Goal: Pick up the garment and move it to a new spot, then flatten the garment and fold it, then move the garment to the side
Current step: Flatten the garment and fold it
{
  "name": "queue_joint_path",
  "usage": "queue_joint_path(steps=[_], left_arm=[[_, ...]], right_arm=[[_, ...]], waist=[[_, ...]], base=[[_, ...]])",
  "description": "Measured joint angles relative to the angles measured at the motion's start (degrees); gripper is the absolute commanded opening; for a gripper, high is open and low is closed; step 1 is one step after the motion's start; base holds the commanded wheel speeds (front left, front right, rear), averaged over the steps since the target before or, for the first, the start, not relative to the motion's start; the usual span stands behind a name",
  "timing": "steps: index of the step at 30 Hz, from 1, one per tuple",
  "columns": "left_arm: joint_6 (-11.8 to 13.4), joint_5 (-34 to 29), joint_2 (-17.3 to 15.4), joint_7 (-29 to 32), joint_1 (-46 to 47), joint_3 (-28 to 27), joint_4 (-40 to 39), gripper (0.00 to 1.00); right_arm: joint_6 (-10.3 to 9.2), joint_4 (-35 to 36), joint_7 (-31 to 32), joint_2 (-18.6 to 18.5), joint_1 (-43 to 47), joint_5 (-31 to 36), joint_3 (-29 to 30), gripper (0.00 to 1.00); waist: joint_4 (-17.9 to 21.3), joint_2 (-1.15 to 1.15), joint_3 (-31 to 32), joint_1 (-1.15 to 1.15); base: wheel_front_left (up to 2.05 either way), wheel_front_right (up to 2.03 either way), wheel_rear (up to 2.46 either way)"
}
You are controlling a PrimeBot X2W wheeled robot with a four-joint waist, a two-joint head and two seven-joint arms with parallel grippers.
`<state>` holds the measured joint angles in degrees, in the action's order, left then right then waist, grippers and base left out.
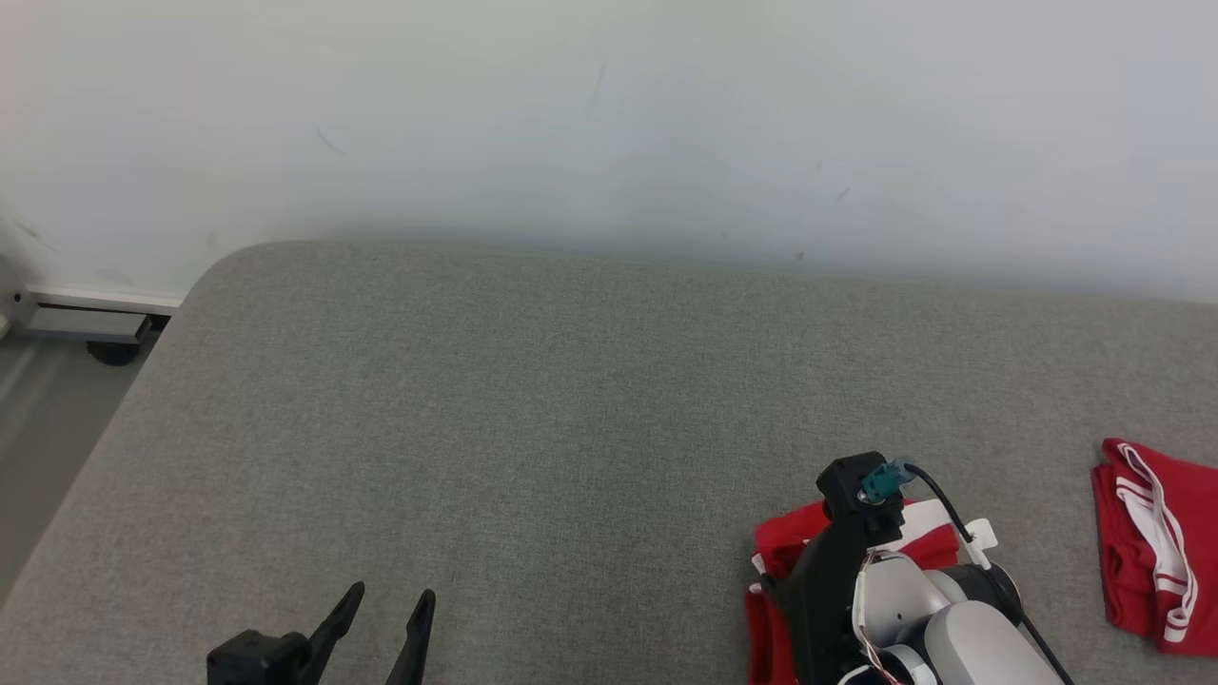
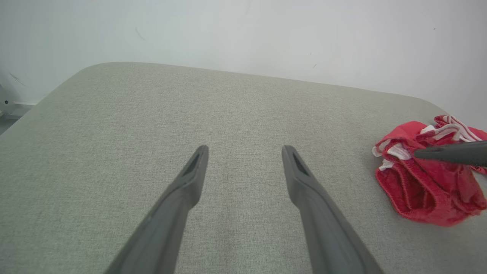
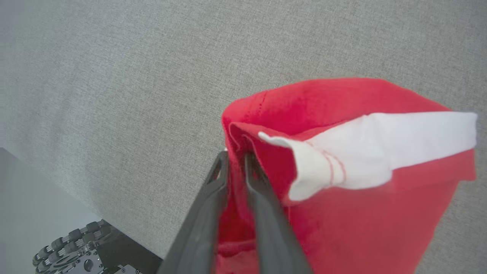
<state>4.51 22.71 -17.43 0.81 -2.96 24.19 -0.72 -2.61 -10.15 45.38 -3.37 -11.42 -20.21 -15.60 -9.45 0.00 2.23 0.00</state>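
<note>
Right claw (image 3: 236,156): fingers nearly together, opening around a red folded edge of the garment (image 3: 342,99); cloth visible between the 2 fingers.

Left claw (image 1: 392,595): fingers apart, holding nothing, low over bare desk (image 1: 609,381) at the robot's near left, well apart from the cloth.

Garment position: near right of the grey fabric-covered desk, folded into a packet. The left wrist view shows it resting on the surface, with 1 finger of the right claw lying across its top. A white band (image 3: 380,144) sticks out beside the right claw's fingers. A second red piece with white stripes (image 1: 1142,552) lies farther right, apart from it.

Handling (judgement): light, soft knit, no stiffness; it will drape and swing from a single pinch, and layers may slide over each other. Not fragile. The grey cover looks grippy enough to drag cloth.

Grip note: the hemmed edge is thicker and less likely to slip out than a single layer. For flattening, 2 corners of 1 edge, 1 per claw, seem best.
</note>
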Motion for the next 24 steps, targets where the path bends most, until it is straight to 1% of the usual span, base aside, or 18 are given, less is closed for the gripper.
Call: queue_joint_path(steps=[3,6,10,12,13,15,17,19,21,24], left_arm=[[0.01,0.0,-0.01,0.0,0.0,-0.04,0.01,1.0],[0.01,0.0,-0.02,0.0,-0.01,-0.1,0.01,1.0],[0.02,0.01,-0.08,0.0,-0.02,-0.16,-0.01,1.0],[0.02,0.01,-0.05,0.0,-0.02,-0.15,-0.03,1.0],[0.03,0.01,-0.05,0.0,-0.02,-0.16,-0.03,1.0],[0.03,0.01,-0.05,0.0,-0.03,-0.16,-0.03,1.0],[0.09,0.01,-0.03,-0.01,-0.05,-0.16,-0.08,1.0],[0.1,0.01,0.0,-0.01,-0.08,-0.16,-0.13,1.0],[0.11,0.02,-0.01,0.0,-0.12,-0.16,-0.25,1.0],[0.11,0.03,-0.03,-0.01,-0.18,-0.19,-0.38,1.0]], right_arm=[[0.0,1.64,-0.86,0.02,-0.21,-2.27,0.11,1.0],[-0.97,5.06,-3.42,0.08,-2.32,-5.95,0.65,1.0],[-1.53,8.82,-6.19,0.19,-4.81,-6.16,4.45,1.0],[-2.27,9.78,-6.93,-0.07,-4.65,-4.89,6.12,1.0],[-2.47,10.07,-7.09,-0.74,-4.46,-4.04,6.88,1.0],[-2.76,10.18,-7.05,-3.45,-3.64,-2.56,8.47,1.0],[-3.02,10.14,-6.54,-6.81,-1.2,-1.25,10.07,1.0],[-3.46,9.88,-6.49,-9.16,2.0,0.4,11.52,1.0],[-3.5,9.4,-6.35,-10.13,4.75,0.66,12.96,1.0],[-3.53,8.32,-6.06,-10.29,6.99,0.64,14.35,1.0]], waist=[[-0.01,0.0,0.04,0.0],[0.08,0.0,0.11,0.0],[0.4,0.0,0.21,0.0],[0.62,0.0,0.29,0.0],[0.73,0.0,0.32,0.0],[0.96,0.0,0.41,0.0],[1.19,0.0,0.5,0.0],[1.38,0.0,0.59,0.0],[1.55,0.0,0.64,0.0],[1.71,0.0,0.63,0.0]], base=[[0.0,0.0,0.0],[0.0,0.0,0.0],[0.0,0.0,0.0],[0.0,0.0,0.0],[0.0,0.0,0.0],[0.0,0.0,0.0],[0.0,0.0,0.0],[0.0,0.0,0.0],[0.0,0.0,0.0],[0.0,0.0,0.0]])
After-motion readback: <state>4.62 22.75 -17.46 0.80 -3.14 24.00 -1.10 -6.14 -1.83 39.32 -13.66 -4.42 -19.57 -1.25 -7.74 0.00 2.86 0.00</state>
